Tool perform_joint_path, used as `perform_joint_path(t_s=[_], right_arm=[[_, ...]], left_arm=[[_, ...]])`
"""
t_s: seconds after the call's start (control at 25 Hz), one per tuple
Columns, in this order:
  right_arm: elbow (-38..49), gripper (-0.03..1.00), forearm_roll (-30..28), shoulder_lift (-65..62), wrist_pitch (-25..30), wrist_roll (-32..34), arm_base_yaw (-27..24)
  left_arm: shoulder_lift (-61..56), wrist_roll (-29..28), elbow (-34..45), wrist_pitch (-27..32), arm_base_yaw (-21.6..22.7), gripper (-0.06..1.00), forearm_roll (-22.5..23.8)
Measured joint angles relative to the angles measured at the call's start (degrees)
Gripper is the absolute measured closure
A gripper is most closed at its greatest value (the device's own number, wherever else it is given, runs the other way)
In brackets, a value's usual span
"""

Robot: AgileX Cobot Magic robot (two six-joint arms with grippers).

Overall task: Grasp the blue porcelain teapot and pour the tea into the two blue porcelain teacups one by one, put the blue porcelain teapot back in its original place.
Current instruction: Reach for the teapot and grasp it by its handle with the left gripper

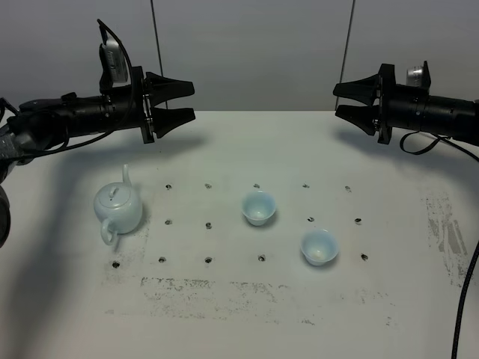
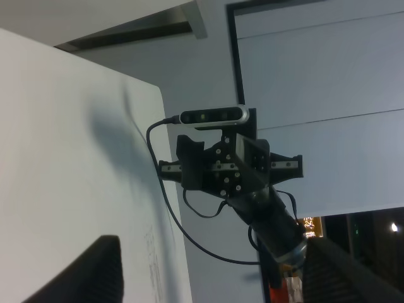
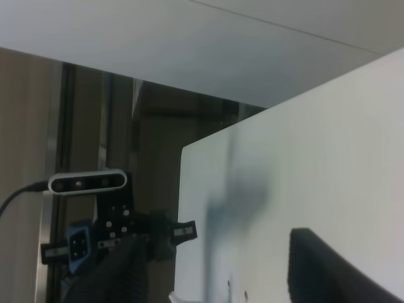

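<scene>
White table [image 1: 247,321], open along its front edge: one teapot [image 1: 118,208], two teacups [image 1: 258,207] [image 1: 319,247]; left gripper [image 1: 191,101] and right gripper [image 1: 337,101] hang released over the back edge.

Pretty dim, cool light from above here, soft blurry shadows pooled on the white table [image 1: 247,329], wrist views murkier and a bit soft.

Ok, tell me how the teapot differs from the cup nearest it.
The blue porcelain teapot is larger than the nearer teacup. The teapot has a lid, spout and loop handle; the teacup is an open, handleless bowl. Both are pale blue, glazed and upright on the white table.
</scene>
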Motion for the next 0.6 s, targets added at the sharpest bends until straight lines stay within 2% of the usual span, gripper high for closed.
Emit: perform_joint_path(t_s=[0.36, 0.48, 0.6], right_arm=[[0.0, 0.47, 0.1, 0.0, 0.0, -0.1, 0.0], [-1.4, 0.49, -0.6, 0.2, 1.0, -2.6, 0.0], [-7.2, 0.54, -6.5, 0.5, 1.4, -3.8, 0.0]], left_arm=[[0.0, 0.2, 0.0, 0.0, 0.0, 0.29, 0.0], [0.1, 2.5, -0.9, 0.1, 0.0, 0.29, 0.3], [0.4, 4.1, -6.4, 0.2, 0.0, 0.30, 5.1]])
